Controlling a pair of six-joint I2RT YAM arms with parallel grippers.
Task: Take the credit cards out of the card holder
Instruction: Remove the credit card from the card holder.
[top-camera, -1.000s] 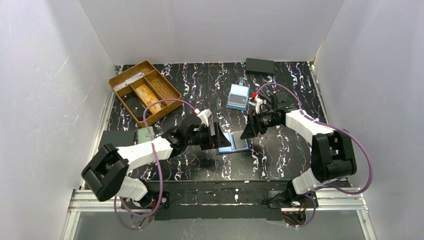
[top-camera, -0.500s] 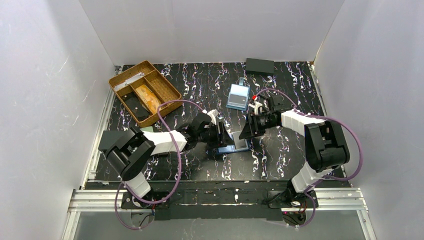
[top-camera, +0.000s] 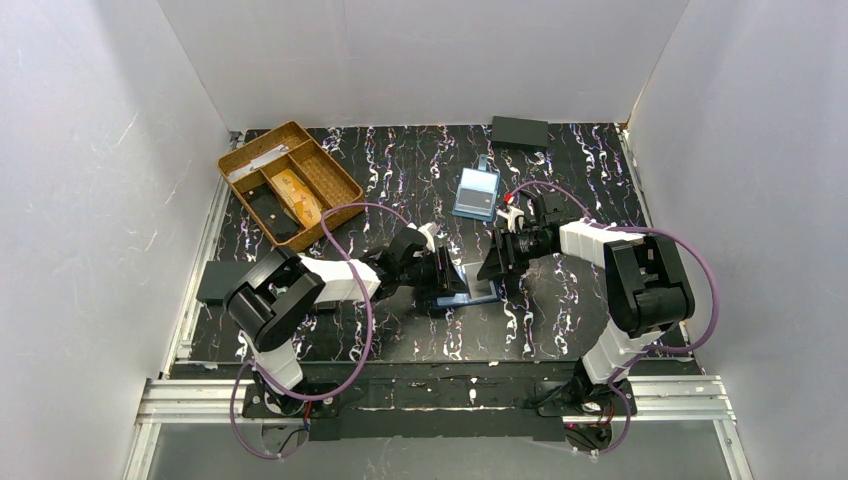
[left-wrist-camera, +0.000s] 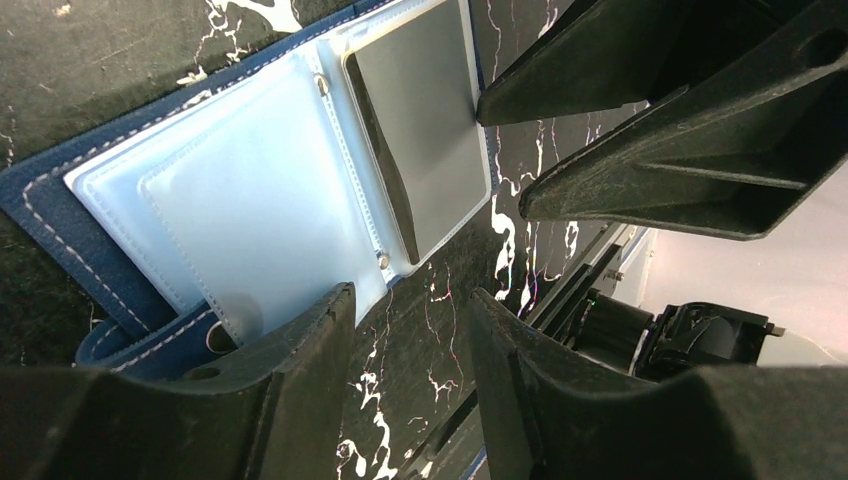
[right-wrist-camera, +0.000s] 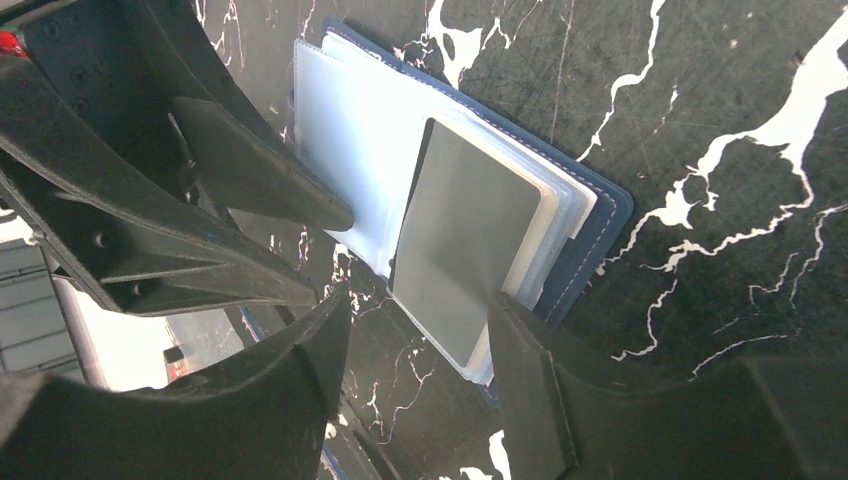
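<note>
Basically the card holder lies open and flat on the counter, right between the two end effectors. The left end effector has its fingers apart, gripping nothing, with the holder's near corner just ahead of its tips. The right end effector is also spread. Its tips straddle the near end of a grey-looking card, and one finger touches the card edge.

Handling guess: the card is thin, stiff, light and slick, so a flat pinch will likely slip. It is better taken by the free long edge beside the holder's fold and slid out along the sleeve. The sleeves look like soft clear plastic that will flex and drag. The holder is soft and light and will probably skate unless the left fingers pin its navy cover.

Counts:
- One card holder.
- One card showing; cannot tell whether more sit under the frosted sleeves.
- One wooden tray, well off behind the left end effector.
- One light blue case, just beyond the right one.
- Two black rectangles, one at the far edge and one near the left arm.
</note>
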